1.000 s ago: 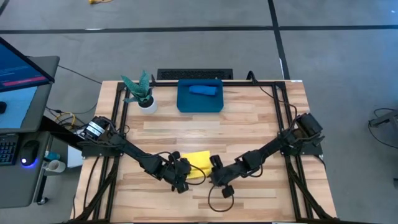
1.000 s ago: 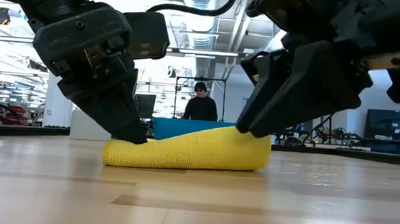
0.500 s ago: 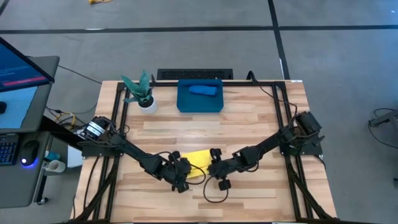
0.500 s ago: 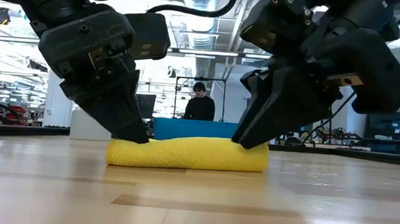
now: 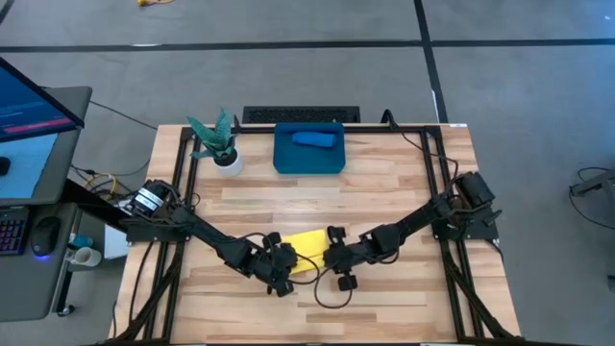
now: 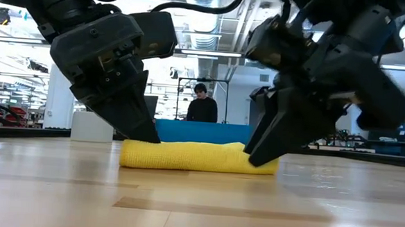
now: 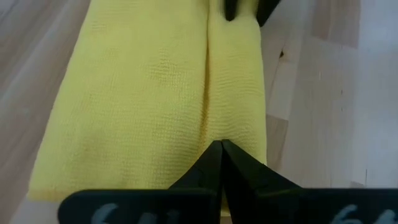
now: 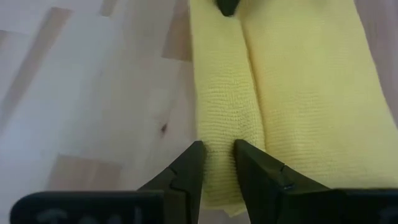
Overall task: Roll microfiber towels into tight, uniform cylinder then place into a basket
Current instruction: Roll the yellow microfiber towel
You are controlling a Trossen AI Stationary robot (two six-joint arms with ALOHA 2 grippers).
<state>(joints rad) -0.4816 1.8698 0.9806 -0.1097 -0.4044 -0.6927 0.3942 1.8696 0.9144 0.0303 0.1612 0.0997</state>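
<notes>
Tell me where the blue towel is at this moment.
In the high view, the blue towel lies inside the basket at the table's far edge, right of the plant pot, far from both grippers.

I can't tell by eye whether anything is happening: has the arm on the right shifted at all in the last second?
Yes. The right gripper has moved down toward the table at the yellow towel.

table (image 5: 384, 192): wood slats | on it: yellow towel (image 5: 306, 246), basket (image 5: 288, 161), plant pot (image 5: 229, 163)
</notes>
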